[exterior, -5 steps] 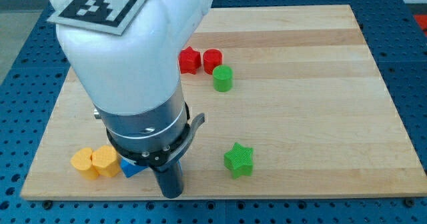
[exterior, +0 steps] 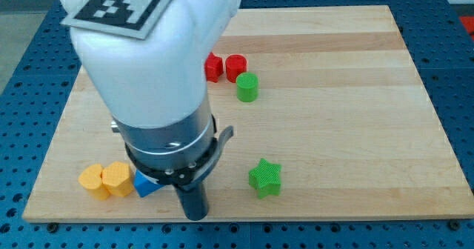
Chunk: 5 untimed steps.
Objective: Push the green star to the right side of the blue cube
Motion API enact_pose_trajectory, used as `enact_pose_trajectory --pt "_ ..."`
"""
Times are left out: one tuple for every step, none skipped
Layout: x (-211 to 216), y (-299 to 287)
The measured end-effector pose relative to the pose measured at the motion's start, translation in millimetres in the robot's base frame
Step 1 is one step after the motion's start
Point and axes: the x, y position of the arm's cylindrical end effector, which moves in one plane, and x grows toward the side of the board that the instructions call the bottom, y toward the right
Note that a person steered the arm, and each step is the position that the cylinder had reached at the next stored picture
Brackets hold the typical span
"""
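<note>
The green star [exterior: 265, 177] lies on the wooden board [exterior: 333, 93] at the view's lower middle. A blue block [exterior: 145, 184] peeks out at the lower left, mostly hidden by the arm; its shape is unclear. My tip [exterior: 195, 216] touches the board near the bottom edge, between the two, just right of the blue block and about a hand's width left of the green star.
Two yellow blocks [exterior: 105, 180] sit left of the blue block. A red star [exterior: 213, 67], a red cylinder [exterior: 235, 67] and a green cylinder [exterior: 247, 87] cluster at the upper middle. The arm's white body hides the upper left of the board.
The arm and my tip have shifted slightly to the view's right, toward the green star. The blocks have not moved.
</note>
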Motion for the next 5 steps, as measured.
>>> enact_pose_trajectory --pt "-0.7 16.1" --pt "-1.4 76.8" --pt "-1.8 127.4" --pt "-7.1 166.9" --pt "-40.3 169.2"
